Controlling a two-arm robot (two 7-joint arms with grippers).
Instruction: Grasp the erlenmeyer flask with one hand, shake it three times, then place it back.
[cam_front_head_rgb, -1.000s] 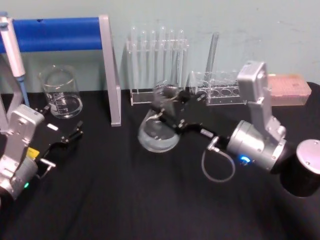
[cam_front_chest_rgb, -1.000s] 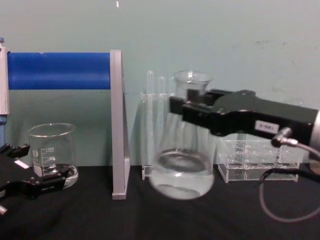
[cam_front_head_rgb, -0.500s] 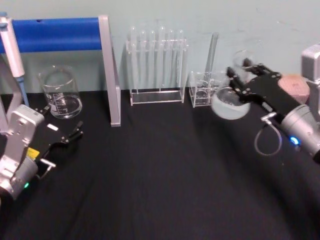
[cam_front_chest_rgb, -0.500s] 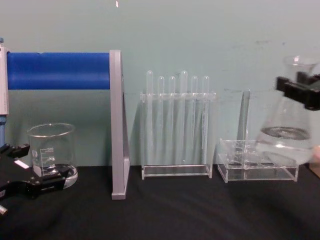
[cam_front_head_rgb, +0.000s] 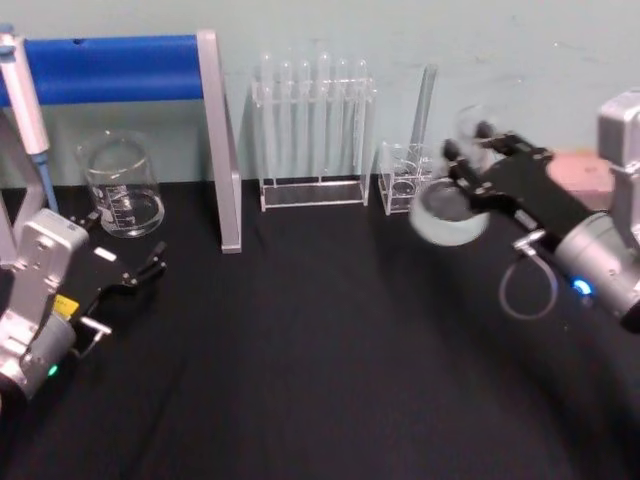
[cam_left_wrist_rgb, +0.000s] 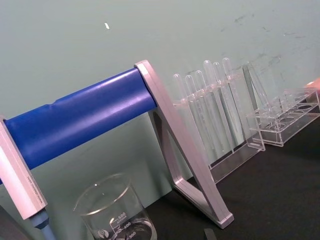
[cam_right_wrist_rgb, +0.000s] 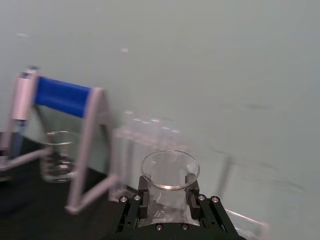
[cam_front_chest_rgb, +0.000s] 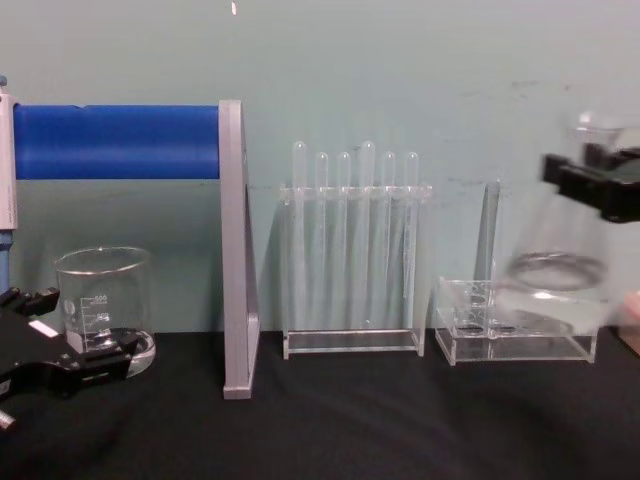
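Your right gripper (cam_front_head_rgb: 468, 152) is clenched on the narrow neck of the erlenmeyer flask (cam_front_head_rgb: 448, 212), its flat black jaws pressing either side just under the flared rim. The clear glass cone hangs neck-up off the black tabletop (cam_front_head_rgb: 330, 350), right of the test tube rack (cam_front_head_rgb: 315, 130), with a little liquid in its wide round base. Your left gripper (cam_front_head_rgb: 140, 272) rests well left of that rack, fingers spread and holding nothing.

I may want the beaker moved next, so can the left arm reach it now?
Probably yes: the left tool lies open just before the beaker, nothing between them; the right tool holds the flask far to the right.
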